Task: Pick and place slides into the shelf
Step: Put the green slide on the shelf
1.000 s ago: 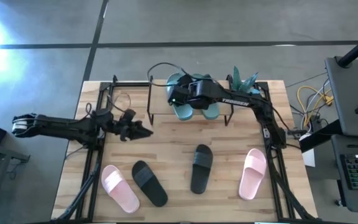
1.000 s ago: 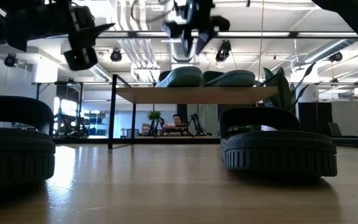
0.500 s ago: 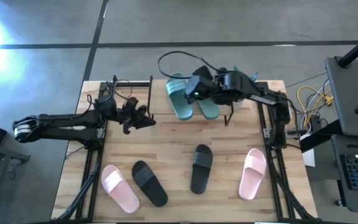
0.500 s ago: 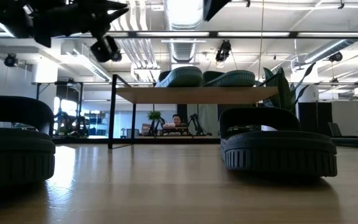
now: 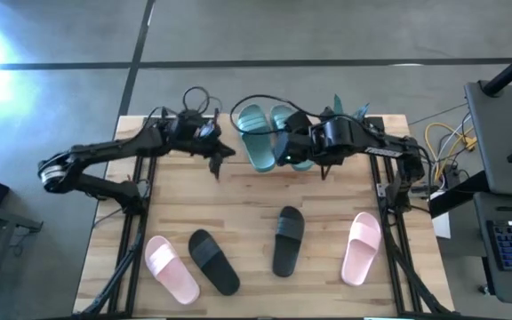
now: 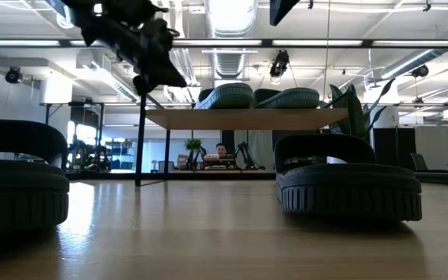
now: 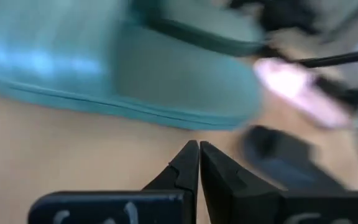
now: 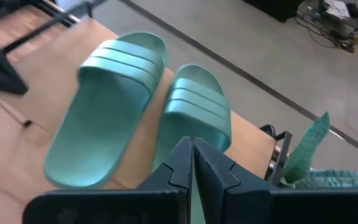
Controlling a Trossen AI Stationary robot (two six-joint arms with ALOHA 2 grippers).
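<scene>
The teal-green slides [image 8: 104, 106] [image 8: 194, 112] lie side by side, soles down, on the shelf's wooden top board [image 6: 247, 118] at the table's far middle. My left gripper [image 5: 225, 153] hangs shut in the air by the shelf's left end, close to the left teal slide [image 7: 123, 68]. My right gripper [image 8: 191, 152] is shut, high above the near ends of the teal pair [image 5: 269, 138]. Two black slides [image 5: 213, 260] [image 5: 287, 240] and two pale pink slides [image 5: 171, 267] [image 5: 361, 247] lie flat on the table's near half.
A green plant [image 5: 349, 114] stands at the shelf's right end. The shelf's thin black legs [image 6: 141, 140] stand on the table, with open room under the board. Bare table [image 5: 238, 204] lies between the shelf and the slides. Black frame rails run along both table sides.
My left gripper has swung from the table's left side toward the far edge and right, up to the shelf's left end, and has shut. My right gripper has risen and shifted a little to the right, still above the teal slides, and has shut. The slides have stayed put.
</scene>
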